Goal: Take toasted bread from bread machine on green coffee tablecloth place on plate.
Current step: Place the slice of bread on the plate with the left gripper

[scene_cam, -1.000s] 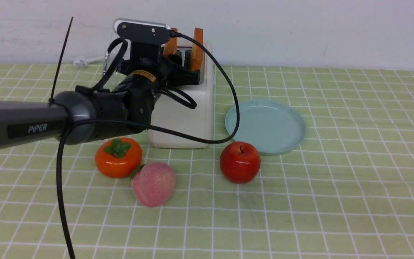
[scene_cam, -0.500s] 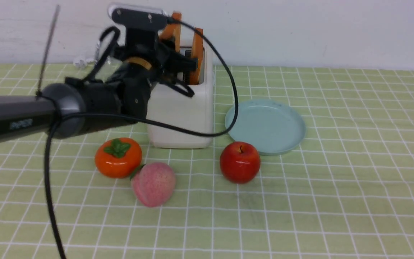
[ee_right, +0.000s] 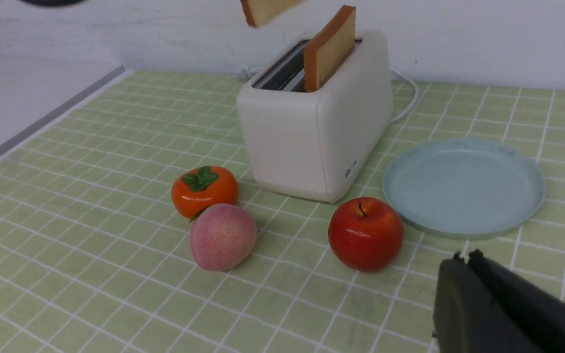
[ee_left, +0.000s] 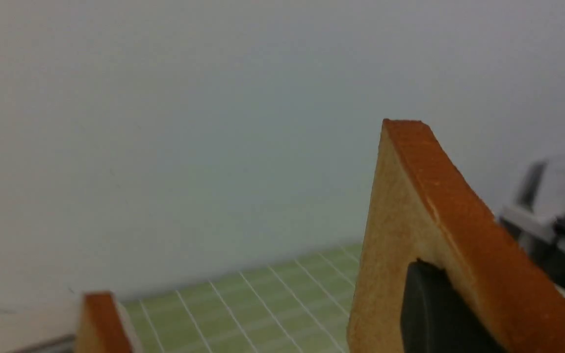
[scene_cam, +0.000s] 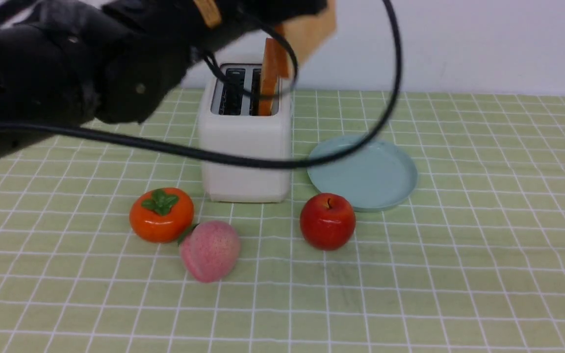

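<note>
Your left gripper [scene_cam: 287, 7] is clamping a golden-tan square toast slice [scene_cam: 314, 29] at upper centre, clear above the boxy white toaster [scene_cam: 245, 147], ready for the round blue-green plate [scene_cam: 361, 171].

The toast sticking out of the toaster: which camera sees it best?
The right wrist view. There the toast stands sharp above its slot in the toaster, face and crust both showing. The front view shows it edge-on, so mostly crust. The left wrist view catches just a blurry corner at the picture's edge.

Toast slice [scene_cam: 312, 32] aloft (tilted); second slice [scene_cam: 269, 78] upright in white toaster [scene_cam: 245, 157]
</note>
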Controlling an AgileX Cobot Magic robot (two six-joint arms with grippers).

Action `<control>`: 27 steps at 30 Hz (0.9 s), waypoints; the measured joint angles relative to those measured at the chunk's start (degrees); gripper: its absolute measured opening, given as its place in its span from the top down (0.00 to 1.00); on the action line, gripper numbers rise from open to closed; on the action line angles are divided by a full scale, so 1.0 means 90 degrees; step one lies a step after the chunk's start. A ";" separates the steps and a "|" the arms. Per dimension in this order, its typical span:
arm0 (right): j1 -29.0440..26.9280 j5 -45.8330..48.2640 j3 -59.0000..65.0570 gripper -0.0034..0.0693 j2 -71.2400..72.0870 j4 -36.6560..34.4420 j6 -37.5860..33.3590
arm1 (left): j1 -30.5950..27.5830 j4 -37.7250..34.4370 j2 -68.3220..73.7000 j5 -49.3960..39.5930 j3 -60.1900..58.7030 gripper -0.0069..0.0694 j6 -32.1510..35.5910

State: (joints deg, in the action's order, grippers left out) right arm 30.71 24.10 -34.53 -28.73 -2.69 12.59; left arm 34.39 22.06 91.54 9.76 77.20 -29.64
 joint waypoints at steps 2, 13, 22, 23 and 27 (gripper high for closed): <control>0.0000 0.0370 -0.0107 0.96 0.0000 -0.0060 0.0000 | 0.0286 0.1167 0.0170 -0.0247 0.0028 0.77 -0.1037; 0.0000 0.2229 -0.0828 0.96 0.0006 -0.0129 0.0004 | 0.0453 0.5277 0.1345 -0.0440 0.1259 0.77 -0.6453; 0.0000 0.2534 -0.0833 0.95 0.0006 -0.0134 0.0004 | -0.0003 0.8611 0.2100 0.2030 0.2058 0.77 -1.0846; 0.0000 0.2534 -0.0834 0.95 0.0006 -0.0134 0.0004 | -0.0060 0.8718 0.2208 0.2138 0.2217 0.77 -1.1063; 0.0000 0.2588 -0.0840 0.95 0.0006 -0.0134 0.0004 | -0.0164 0.8845 0.2558 0.2013 0.2673 0.77 -1.1407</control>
State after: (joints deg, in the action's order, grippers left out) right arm 30.71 47.40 -42.09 -28.68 -3.90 12.63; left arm 32.91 101.66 114.57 27.87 101.26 -132.30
